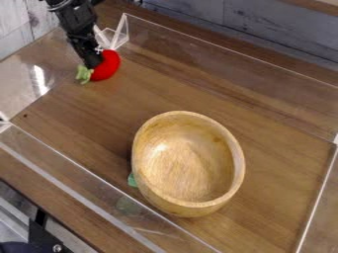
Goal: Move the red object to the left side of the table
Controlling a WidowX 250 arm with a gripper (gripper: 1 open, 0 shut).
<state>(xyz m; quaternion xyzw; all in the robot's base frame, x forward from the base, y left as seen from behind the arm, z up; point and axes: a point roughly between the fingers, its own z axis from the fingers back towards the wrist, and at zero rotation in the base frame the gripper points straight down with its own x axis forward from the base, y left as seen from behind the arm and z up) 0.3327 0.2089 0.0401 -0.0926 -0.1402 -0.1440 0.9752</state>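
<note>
Claw [90, 61] gripping the red object [103, 64] at the far left of the worktop [264, 99].
It is pinching the toy shut, pointing steeply down; the wooden bowl [189, 163] is sitting well apart, nearer right.

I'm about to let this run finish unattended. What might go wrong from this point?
The small red strawberry-like toy sits low by the clear acrylic wall at the table's far-left corner, so the shut hand may bump that wall. Once released, the rounded toy might roll across the brown wood-grain table toward the round wooden bowl.
</note>
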